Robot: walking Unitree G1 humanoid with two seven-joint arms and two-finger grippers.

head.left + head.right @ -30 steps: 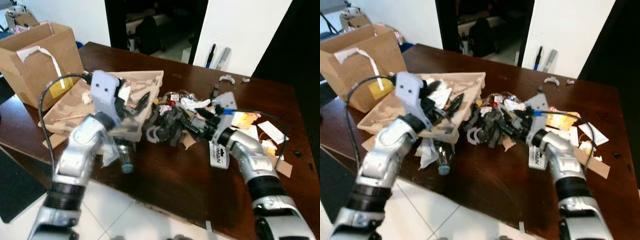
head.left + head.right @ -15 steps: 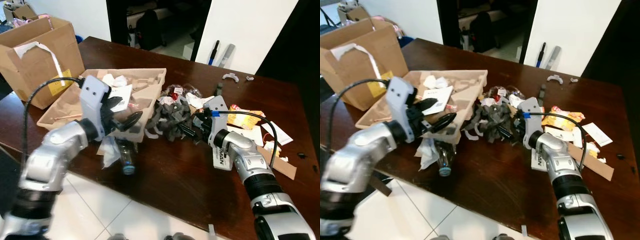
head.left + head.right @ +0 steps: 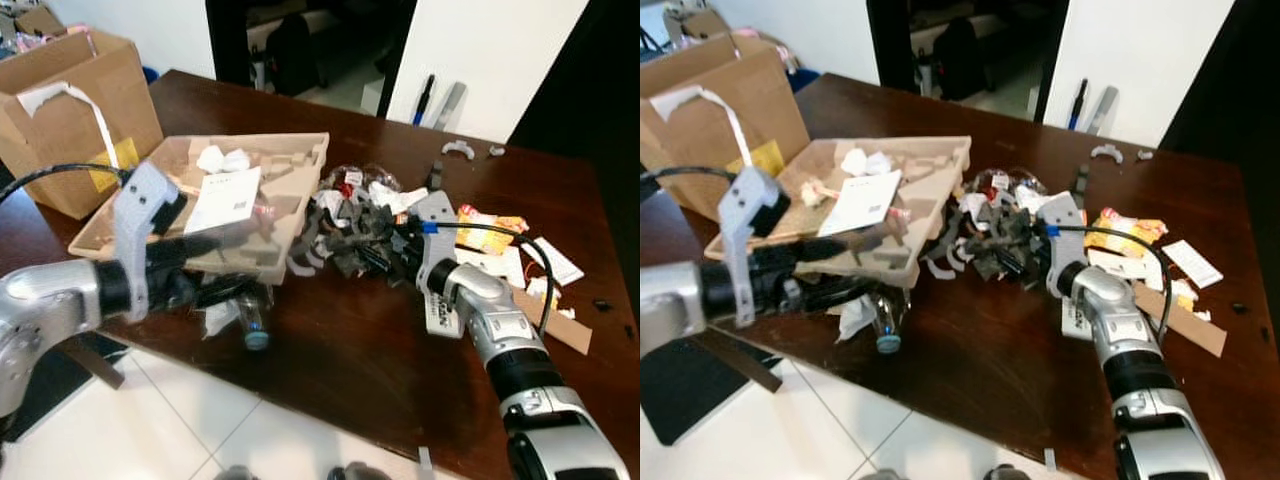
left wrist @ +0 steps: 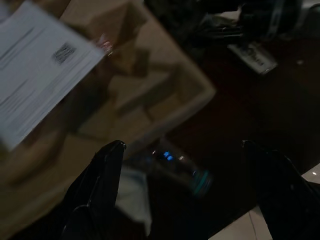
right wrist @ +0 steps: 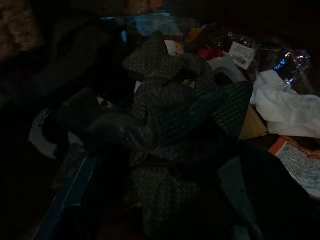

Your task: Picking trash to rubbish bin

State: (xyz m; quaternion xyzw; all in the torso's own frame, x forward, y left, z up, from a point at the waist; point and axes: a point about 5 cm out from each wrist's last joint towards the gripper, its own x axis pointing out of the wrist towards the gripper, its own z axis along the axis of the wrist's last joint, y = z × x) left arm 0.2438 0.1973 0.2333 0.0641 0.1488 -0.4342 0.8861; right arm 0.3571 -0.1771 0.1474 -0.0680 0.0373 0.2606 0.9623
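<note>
Heap of trash (image 3: 350, 225) — dark woven scraps, crumpled white paper, shiny wrappers — lying mid-table (image 3: 330, 350), just beside the moulded pulp tray (image 3: 260, 175). Judged by look, the scraps are light, soft and floppy; a pinch on a bunched fold should hold better than one on a loose edge, and the wrappers may slip. The right gripper (image 3: 385, 262) reaches into the side of the heap away from the tray; in the right wrist view the woven scrap (image 5: 185, 130) lies close ahead, but whether the fingers are spread or pinching cannot be told. The left gripper (image 4: 187, 190) hovers at the tray's near edge, fingers (image 4: 102, 170) spread wide and empty, above a plastic bottle (image 3: 253, 322) lying on its side. A cardboard box (image 3: 60, 110) stands beyond the tray, away from the heap.
</note>
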